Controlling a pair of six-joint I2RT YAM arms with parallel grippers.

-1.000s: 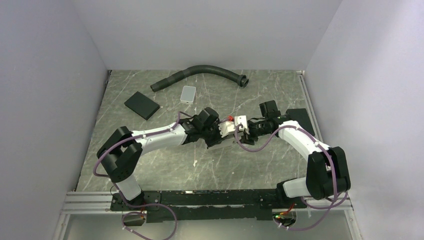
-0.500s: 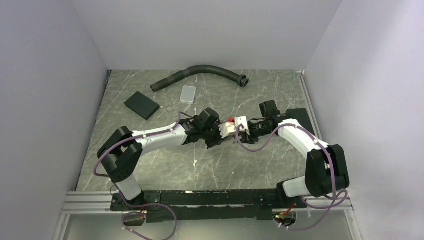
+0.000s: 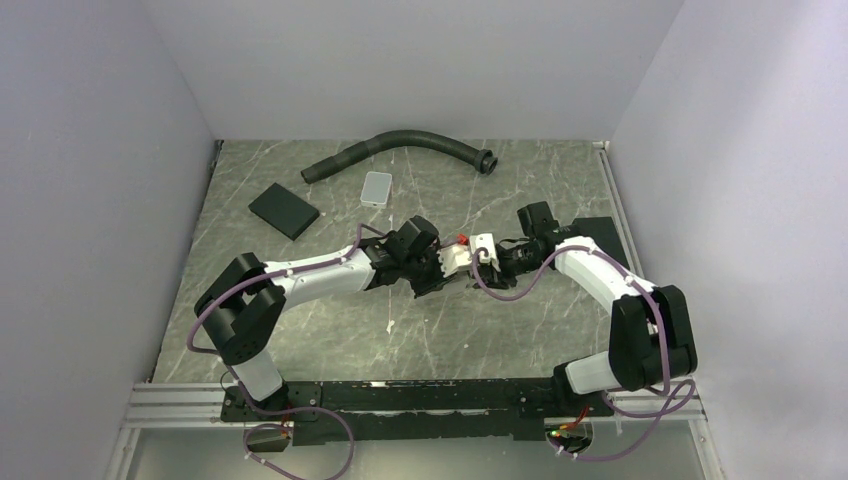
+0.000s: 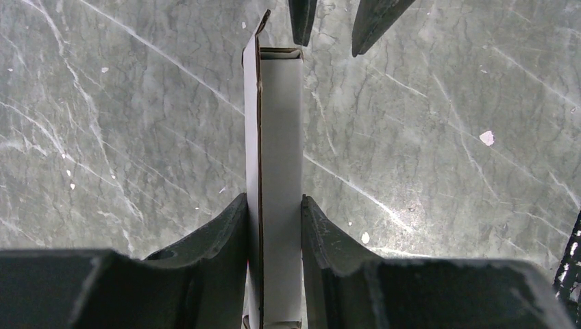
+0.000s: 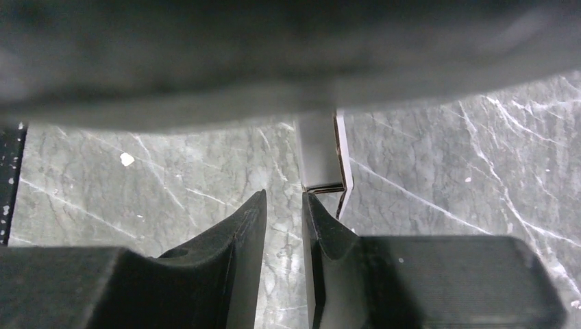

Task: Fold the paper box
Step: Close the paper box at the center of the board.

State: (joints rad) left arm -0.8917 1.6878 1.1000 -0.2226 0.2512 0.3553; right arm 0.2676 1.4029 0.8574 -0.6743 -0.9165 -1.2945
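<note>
Paper box (image 4: 281,123): seen as a slim white carton near the middle of the bench (image 4: 445,137), between the two arms.

Left tool (image 4: 274,202): clenched on the paper box. One finger (image 4: 223,233) is pressed against each long side, and the carton runs straight out from between them. At the far end a narrow flap (image 4: 262,24) is seen standing out past the end, with its brown cut edge exposed.

Right tool (image 5: 284,199): released. The fingers are only narrowly parted, the bench is visible through the gap, and nothing is gripped. It is placed at the carton's far end, with one fingertip (image 5: 316,209) just at the end's corner; contact cannot be judged.

Toward the back of the bench a black hose (image 3: 400,143), a light grey tile (image 3: 377,187) and a black pad (image 3: 284,210) are recorded, all well apart from the carton.
</note>
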